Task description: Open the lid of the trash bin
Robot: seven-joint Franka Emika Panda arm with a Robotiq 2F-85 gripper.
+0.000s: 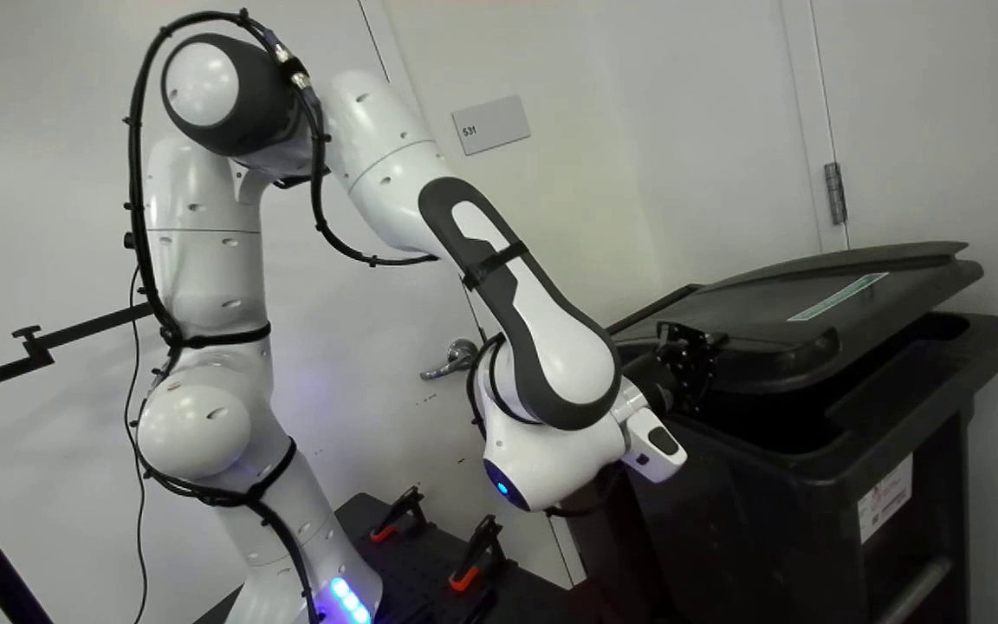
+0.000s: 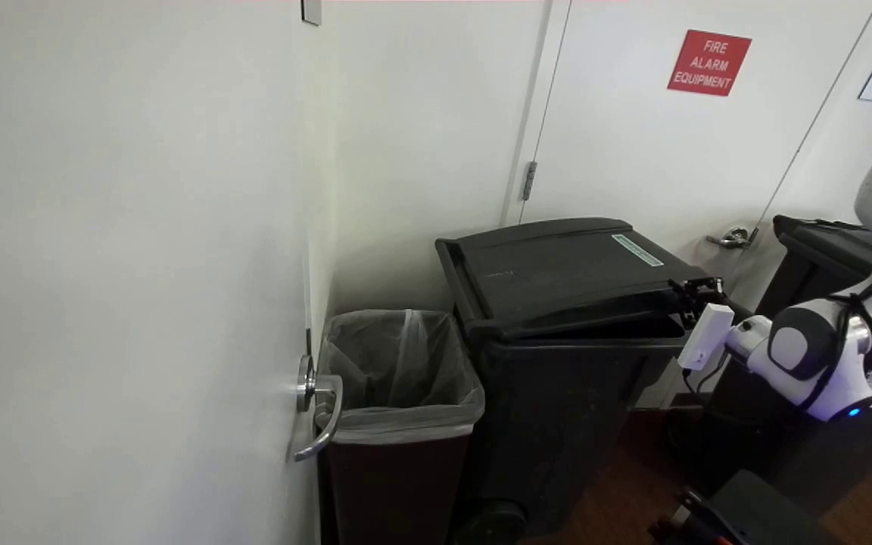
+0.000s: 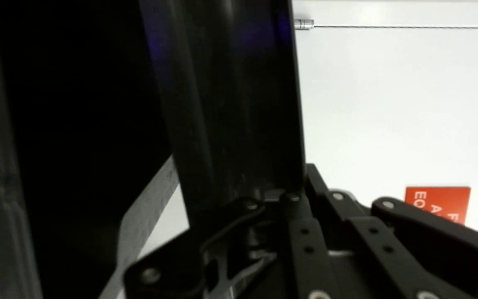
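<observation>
Past the edge of the black mounting table (image 1: 430,568) where the orange-and-black clamps (image 1: 486,539) sit, off the end away from that edge's visible corner, stands the dark grey wheelie bin (image 1: 750,520). Its hinged lid (image 1: 750,308) lies over the mouth, tilted partway up, with a dark gap beneath its rim in both exterior views. In the wrist view the Robotiq gripper (image 3: 304,187) looks clamped on the lid's thin lip, its two fingers (image 3: 310,265) drawn together with that edge between them.

The lid seems to be stiff moulded plastic, tough rather than fragile, and broad enough to be awkward. The hinge should carry much of its weight, so I expect a moderate lift that eases towards upright. Its surface looks smooth; the lip could slide out if the pull strays from the hinge's arc. The raised rim is the part to hold. This grip sits towards the table side, and one nearer the middle of the free edge would probably twist the panel less.
</observation>
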